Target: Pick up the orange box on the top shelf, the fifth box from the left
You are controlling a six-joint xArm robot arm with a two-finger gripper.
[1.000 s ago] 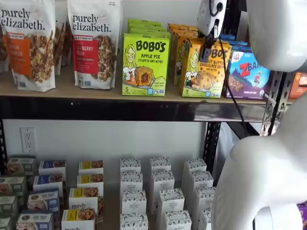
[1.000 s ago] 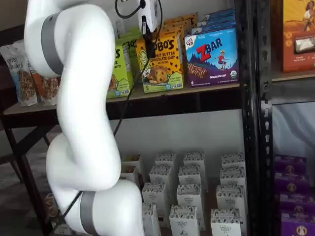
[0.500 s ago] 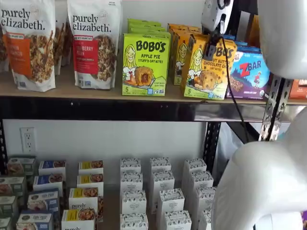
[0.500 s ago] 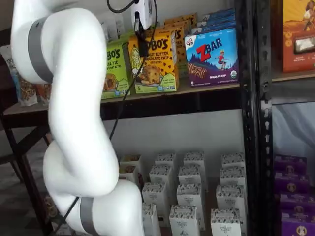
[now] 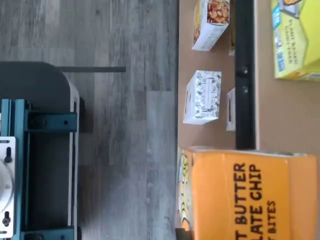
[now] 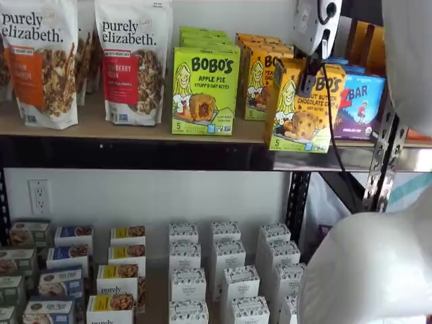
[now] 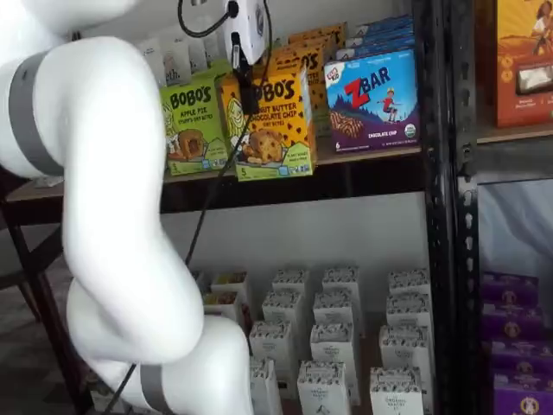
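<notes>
The orange box (image 6: pixel 302 106), now pulled forward past the top shelf (image 6: pixel 135 128) edge in the fingers (image 6: pixel 308 82).

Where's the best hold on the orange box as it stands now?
Its top edge, from above and in front: the hand is shut on the orange box there. It stands upright, with the blue box close beside it.

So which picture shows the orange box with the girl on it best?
A shelf view shows the orange box best: you see its whole front, the girl and the oat bite, with the tool shut on it. The other shelf view shows it too, at a slant. The wrist view shows only one side with letters.
</notes>
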